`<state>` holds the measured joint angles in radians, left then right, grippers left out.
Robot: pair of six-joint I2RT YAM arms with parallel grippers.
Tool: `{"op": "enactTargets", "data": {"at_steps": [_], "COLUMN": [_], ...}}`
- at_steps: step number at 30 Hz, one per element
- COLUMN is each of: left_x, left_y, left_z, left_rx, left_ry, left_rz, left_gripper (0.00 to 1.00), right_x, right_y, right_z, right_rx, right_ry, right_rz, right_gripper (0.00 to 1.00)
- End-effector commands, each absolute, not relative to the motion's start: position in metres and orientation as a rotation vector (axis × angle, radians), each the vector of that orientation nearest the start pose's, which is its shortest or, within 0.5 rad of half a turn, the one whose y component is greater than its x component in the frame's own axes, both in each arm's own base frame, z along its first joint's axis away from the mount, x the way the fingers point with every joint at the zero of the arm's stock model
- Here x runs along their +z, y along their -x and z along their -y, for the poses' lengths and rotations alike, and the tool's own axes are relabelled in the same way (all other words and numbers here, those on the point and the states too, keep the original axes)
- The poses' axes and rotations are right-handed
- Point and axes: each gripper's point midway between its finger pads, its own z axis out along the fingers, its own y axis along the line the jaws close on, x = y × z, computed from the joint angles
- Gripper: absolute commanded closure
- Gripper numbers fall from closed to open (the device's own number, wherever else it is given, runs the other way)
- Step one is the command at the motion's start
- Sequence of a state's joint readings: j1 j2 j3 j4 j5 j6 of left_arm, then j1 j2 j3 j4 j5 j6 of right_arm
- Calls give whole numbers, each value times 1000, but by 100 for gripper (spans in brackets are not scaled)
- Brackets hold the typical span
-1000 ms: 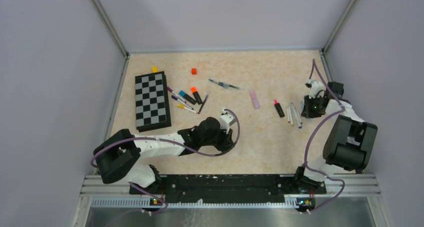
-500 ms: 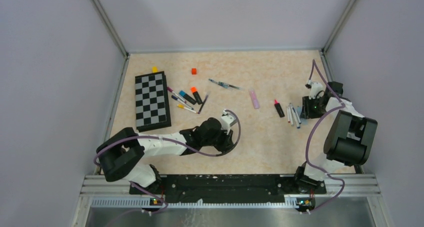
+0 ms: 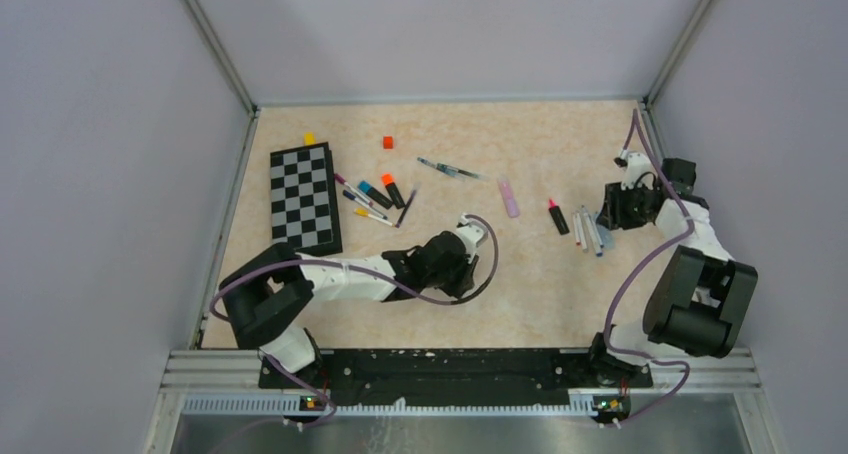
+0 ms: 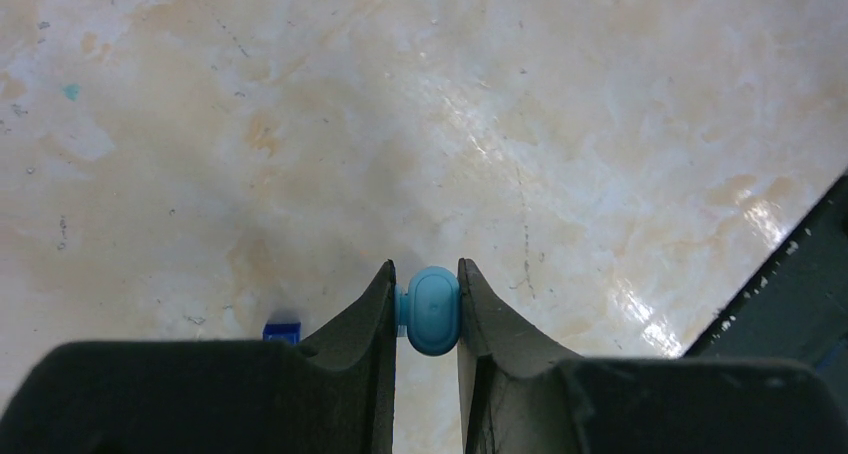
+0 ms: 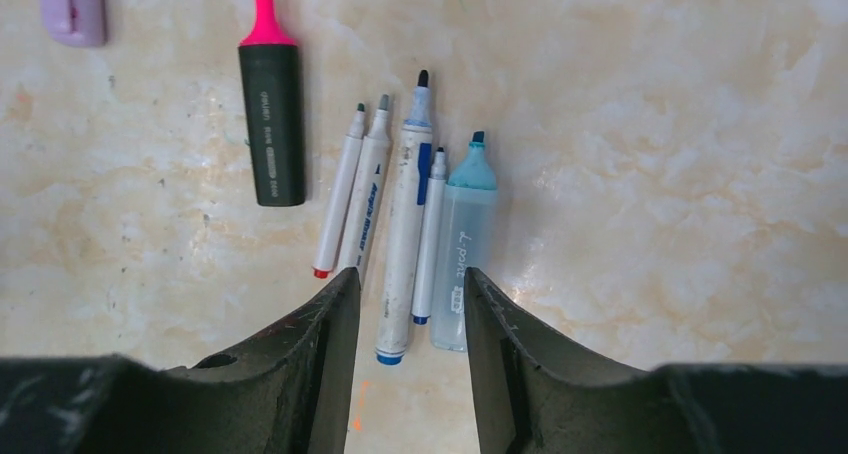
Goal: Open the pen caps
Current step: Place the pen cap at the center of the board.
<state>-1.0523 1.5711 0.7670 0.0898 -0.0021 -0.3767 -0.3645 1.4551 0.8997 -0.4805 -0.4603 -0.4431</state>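
My left gripper (image 4: 428, 292) is shut on a light blue pen cap (image 4: 432, 309), held end-on just above the table; it sits mid-table in the top view (image 3: 455, 264). A small dark blue piece (image 4: 282, 329) lies beside its left finger. My right gripper (image 5: 408, 284) is open and empty, low over the near ends of a row of uncapped pens: several white markers (image 5: 405, 224) and a light blue highlighter (image 5: 465, 234). A black highlighter with a pink tip (image 5: 271, 124) lies left of them. In the top view the row (image 3: 588, 232) lies just left of the right gripper (image 3: 612, 214).
A checkerboard (image 3: 303, 202) lies at the left, with a cluster of pens (image 3: 375, 199) beside it. A dark pen (image 3: 448, 170) and a lilac highlighter (image 3: 509, 198) lie mid-table. A red cube (image 3: 388, 142) and a yellow cube (image 3: 309, 138) sit at the back.
My left arm has reached a little to the right, still holding the cap. My right gripper has risen a little beside the row of pens.
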Motion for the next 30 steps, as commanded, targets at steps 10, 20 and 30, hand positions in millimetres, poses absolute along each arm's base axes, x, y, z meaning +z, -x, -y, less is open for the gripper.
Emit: {"op": "enactTargets", "data": {"at_steps": [10, 20, 30], "left_x": [30, 58, 119], "left_y": [-210, -218, -251], "left_z": [336, 345, 329], "left_rx": [-334, -363, -289], "left_ry": [-757, -749, -641], "left_rz": [-2416, -2363, -2151], "left_gripper": [78, 60, 36], "right_x": [119, 133, 150], "right_y": [-329, -325, -318], "right_z": [39, 28, 10], "right_rx": [329, 367, 433], "right_ry": [342, 377, 467], "right_rz": [-2277, -2221, -2128], "right_gripper": [58, 58, 58]}}
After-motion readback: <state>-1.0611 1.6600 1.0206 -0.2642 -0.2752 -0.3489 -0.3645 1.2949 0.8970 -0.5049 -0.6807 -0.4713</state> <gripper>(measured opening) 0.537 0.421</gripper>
